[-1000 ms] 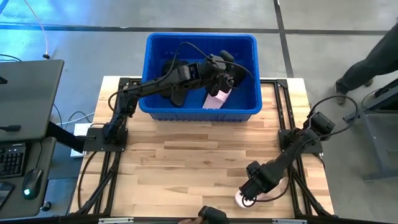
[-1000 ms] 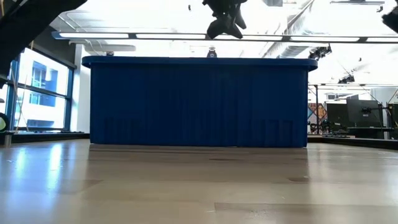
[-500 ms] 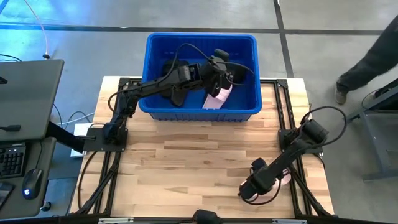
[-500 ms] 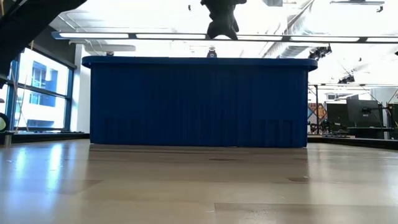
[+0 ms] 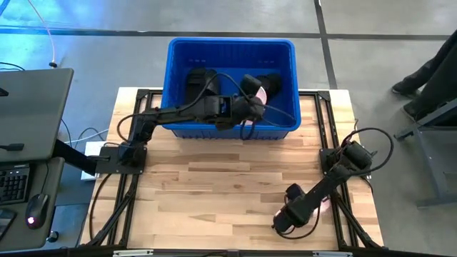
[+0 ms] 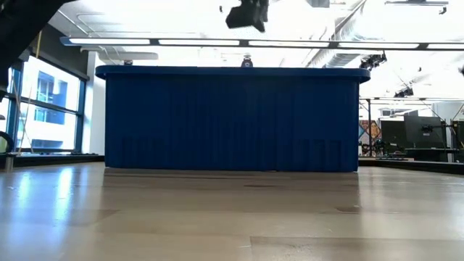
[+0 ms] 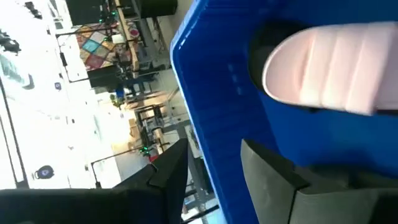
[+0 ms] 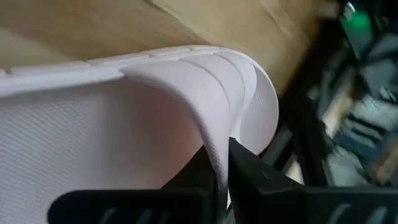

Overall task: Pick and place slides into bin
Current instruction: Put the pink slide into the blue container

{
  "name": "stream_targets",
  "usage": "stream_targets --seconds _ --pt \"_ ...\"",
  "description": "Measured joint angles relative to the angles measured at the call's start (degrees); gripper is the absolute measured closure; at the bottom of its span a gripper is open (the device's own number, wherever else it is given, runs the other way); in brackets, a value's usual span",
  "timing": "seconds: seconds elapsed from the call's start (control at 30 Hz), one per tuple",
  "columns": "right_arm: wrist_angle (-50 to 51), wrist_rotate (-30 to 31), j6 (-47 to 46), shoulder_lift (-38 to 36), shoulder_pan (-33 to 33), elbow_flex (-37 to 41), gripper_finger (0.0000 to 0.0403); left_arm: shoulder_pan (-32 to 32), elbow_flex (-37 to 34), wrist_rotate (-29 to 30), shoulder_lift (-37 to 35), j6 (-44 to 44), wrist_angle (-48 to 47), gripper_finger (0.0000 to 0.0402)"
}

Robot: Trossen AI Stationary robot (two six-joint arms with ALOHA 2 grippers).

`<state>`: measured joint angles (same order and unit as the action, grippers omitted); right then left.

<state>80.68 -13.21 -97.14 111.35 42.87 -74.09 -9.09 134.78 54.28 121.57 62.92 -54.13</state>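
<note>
Grey concrete floor surrounds a light wood tabletop (image 5: 228, 185) in the high view; blue bin (image 5: 230, 50) sits at its far edge. Inside the bin lie black slides (image 5: 197, 78) and a pale pink slide (image 5: 261, 93) near a black one (image 5: 272, 83). Left tool (image 5: 251, 108) hovers over the bin's near wall, arm stretched from the left mount. Right tool (image 5: 284, 218) is low at the near right of the tabletop, on a second pink slide (image 5: 325, 203) mostly hidden under the arm. A person's legs (image 5: 432, 68) show at the right edge.

Low view: bin wall (image 6: 232, 119) fills the middle, left tool (image 6: 246, 14) above its rim.

Left wrist view: fingers (image 7: 267, 174) spread, nothing between them; pink slide (image 7: 329, 68) lies in the bin (image 7: 211, 124).

Right wrist view: fingers (image 8: 249, 174) pinch the strap of the pink slide (image 8: 124, 124), which moves with them over the tabletop (image 8: 74, 31).
</note>
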Motion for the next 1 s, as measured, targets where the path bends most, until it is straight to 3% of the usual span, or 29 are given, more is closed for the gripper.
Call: stream_targets --seconds 0.13,0.3,0.43,0.7,0.8,1.0 --pt "3.36 12.12 0.11 0.04 1.24 -7.91 0.0399 1.39 0.15 1.93 -3.86 -0.34 -1.74 0.0274" --pt "9.72 35.27 1.02 -0.22 2.28 -20.35 0.04 1.21 0.17 2.7 -9.32 -0.4 -1.29 0.028" --pt "9.36 57.71 14.56 -1.2 1.78 -27.61 0.0399 0.74 0.26 3.48 -13.98 -0.65 0.96 0.0278" --pt "9.36 88.48 48.02 -1.18 -4.48 -41.73 0.0401 0.86 0.24 3.85 -20.55 -0.7 0.04 0.0277" --pt "9.25 95.08 58.81 -1.29 -9.92 -46.87 0.0402 0.86 0.24 3.87 -22.49 -0.7 0.03 0.0277" --pt "6.5 94.34 72.38 -1.4 -26.16 -52.43 0.0402 0.86 0.19 4.73 -25.99 -0.44 -0.01 0.0277"
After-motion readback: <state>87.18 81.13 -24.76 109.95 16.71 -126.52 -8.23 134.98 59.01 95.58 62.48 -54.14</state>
